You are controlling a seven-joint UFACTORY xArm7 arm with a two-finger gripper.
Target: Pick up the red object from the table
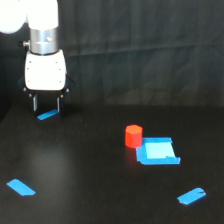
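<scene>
The red object [133, 136] is a small red-orange upright cylinder. It stands on the black table [80, 165] right of centre, touching the left upper corner of the blue square patch [158, 151]. My gripper [46, 108] hangs from the white arm at the far left of the exterior view, well away from the cylinder. Its two thin fingers [34, 103] point down with a gap between them and hold nothing. It hovers just above a blue tape strip [48, 115].
More blue tape strips lie at the front left [21, 187] and the front right [191, 196]. A black cloth backdrop [145, 50] hangs behind the table.
</scene>
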